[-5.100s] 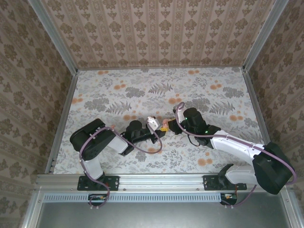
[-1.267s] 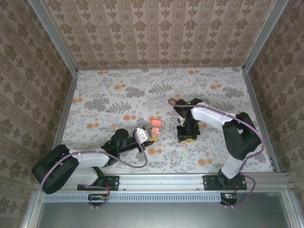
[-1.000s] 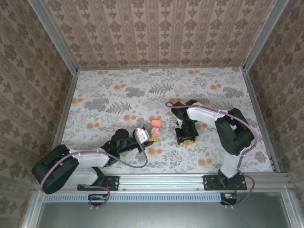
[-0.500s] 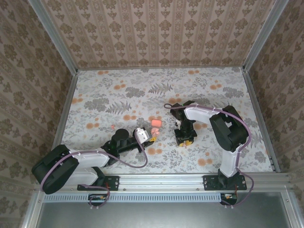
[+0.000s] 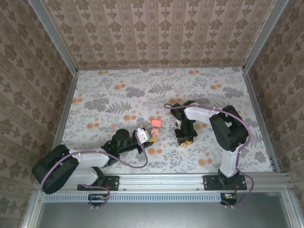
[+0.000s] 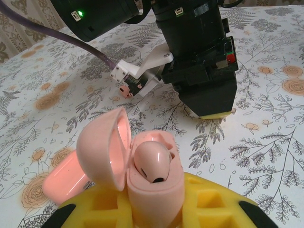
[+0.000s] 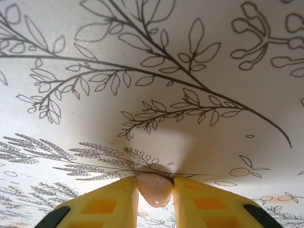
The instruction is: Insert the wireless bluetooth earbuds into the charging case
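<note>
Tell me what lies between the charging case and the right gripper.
Just bare floral table cover: the left wrist view shows nothing lying between the charging case and the right gripper, which pinches an earbud.

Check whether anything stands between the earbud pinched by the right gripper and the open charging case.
Nothing visible does. Bare table separates the right gripper, shut on the earbud, from the charging case, held lid-open in the left gripper.

Surface (image 5: 142, 90): pale sheet printed with grey ferns and flat orange blossoms, metal rails along its edges; one small coral-pink lump (image 5: 155, 123) lies directly on it near frame centre, nothing touching it.
</note>
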Motion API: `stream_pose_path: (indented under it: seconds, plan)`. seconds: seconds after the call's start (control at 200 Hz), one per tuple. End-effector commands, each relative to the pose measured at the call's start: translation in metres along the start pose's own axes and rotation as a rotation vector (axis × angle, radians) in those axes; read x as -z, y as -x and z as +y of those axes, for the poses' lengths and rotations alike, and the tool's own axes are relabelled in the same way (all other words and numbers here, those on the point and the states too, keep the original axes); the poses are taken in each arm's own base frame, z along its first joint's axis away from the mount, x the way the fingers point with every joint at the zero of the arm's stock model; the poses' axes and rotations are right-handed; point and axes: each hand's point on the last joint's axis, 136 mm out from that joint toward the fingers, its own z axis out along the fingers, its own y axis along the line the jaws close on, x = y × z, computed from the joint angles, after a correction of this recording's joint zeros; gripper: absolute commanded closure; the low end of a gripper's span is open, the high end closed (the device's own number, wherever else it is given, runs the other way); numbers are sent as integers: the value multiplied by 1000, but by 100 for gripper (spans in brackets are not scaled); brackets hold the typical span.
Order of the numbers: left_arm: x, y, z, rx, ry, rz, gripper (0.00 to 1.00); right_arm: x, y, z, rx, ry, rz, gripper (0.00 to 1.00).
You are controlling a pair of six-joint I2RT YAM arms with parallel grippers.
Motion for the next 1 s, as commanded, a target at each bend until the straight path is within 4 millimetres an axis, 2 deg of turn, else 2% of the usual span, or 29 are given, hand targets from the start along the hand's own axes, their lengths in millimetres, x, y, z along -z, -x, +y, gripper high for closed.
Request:
stream_pose_path:
  seconds: [0.0, 0.21, 0.59, 0.865, 0.905, 0.93, 0.995]
  plan:
    - [-1, 13, 3, -28, 10, -31, 88, -6, 7, -2, 12, -34, -28, 76]
    - [-4, 2, 2, -23, 10, -2, 88, 7, 10, -3, 17, -42, -96, 78]
    - [-23, -11, -4, 14, -38, 2, 88, 45, 12, 0, 3, -16, -321, 78]
    - [-39, -9, -7, 41, -63, -43, 88, 90, 29, 23, 8, 142, -661, 78]
    - [-41, -8, -7, 42, -65, -47, 88, 91, 31, 26, 13, 161, -693, 78]
    - [-42, -8, -7, 45, -66, -48, 88, 105, 32, 32, 24, 199, -757, 78]
    - [-46, -6, -7, 47, -71, -54, 88, 114, 34, 37, 34, 245, -825, 78]
